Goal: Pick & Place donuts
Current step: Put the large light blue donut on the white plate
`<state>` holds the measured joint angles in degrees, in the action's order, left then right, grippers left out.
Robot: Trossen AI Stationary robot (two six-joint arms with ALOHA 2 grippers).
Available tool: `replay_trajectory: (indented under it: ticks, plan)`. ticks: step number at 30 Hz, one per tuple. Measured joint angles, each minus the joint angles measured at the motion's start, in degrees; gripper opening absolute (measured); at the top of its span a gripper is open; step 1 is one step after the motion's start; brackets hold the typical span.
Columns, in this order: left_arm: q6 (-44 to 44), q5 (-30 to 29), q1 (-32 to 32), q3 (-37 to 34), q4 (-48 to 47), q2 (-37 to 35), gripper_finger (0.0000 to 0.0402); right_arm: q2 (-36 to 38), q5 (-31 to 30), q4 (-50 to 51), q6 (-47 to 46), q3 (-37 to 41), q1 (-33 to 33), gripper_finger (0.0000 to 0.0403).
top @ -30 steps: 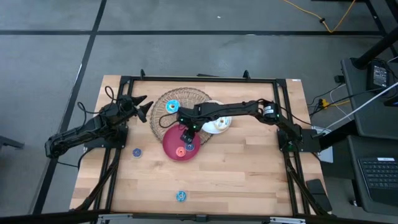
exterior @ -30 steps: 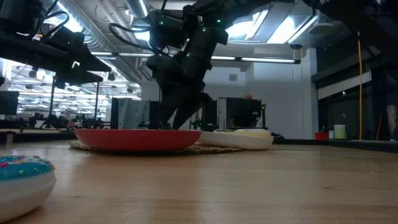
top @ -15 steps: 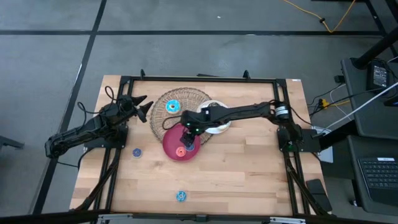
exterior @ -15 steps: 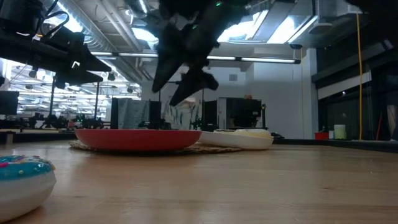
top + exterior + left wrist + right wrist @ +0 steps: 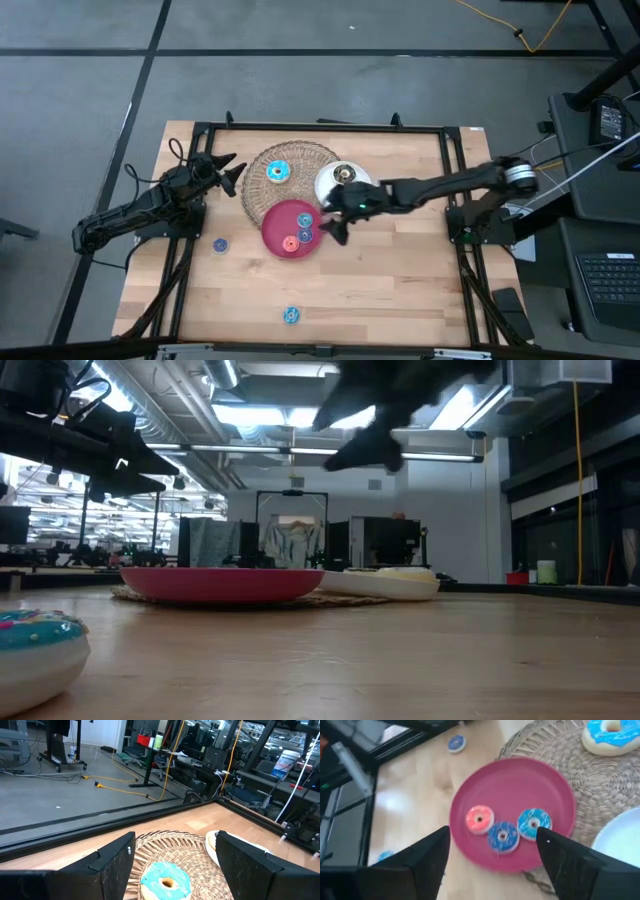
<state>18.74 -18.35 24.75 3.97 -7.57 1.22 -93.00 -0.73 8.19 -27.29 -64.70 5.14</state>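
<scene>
My right gripper (image 5: 335, 222) hangs open and empty just beside the red plate (image 5: 280, 238), clear of its rim. In that plate lie three small donuts (image 5: 502, 835): red, navy, light blue. A cyan donut (image 5: 277, 171) sits on the wicker mat (image 5: 300, 160) behind the plate. My left gripper (image 5: 226, 170) waits open beside the mat.

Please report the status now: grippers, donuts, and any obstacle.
Right gripper open, empty, beside red plate. Three small donuts on plate. Left gripper open, waiting at mat.
</scene>
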Motion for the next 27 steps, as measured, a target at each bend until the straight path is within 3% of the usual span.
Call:
replay_trajectory:
  ticks: [4, 10, 19, 27]
  plan:
    - [0.0, 0.0, 0.0, 0.0, 0.0, 0.0, 0.0267, 7.3, -1.1, -3.0, 3.6, 7.6, 0.5, 0.0334]
    - [0.0, 0.0, 0.0, 0.0, 0.0, 0.0, 0.0267, 18.2, -7.8, -9.8, 10.0, 18.0, 0.4, 0.0371]
    - [0.0, 0.0, 0.0, 0.0, 0.0, 0.0, 0.0267, 32.1, -11.0, -20.5, 24.8, 32.2, 0.0, 0.0376]
    - [0.0, 0.0, 0.0, 0.0, 0.0, 0.0, 0.0267, 44.9, -13.2, -23.9, 26.1, 41.9, -4.0, 0.0376]
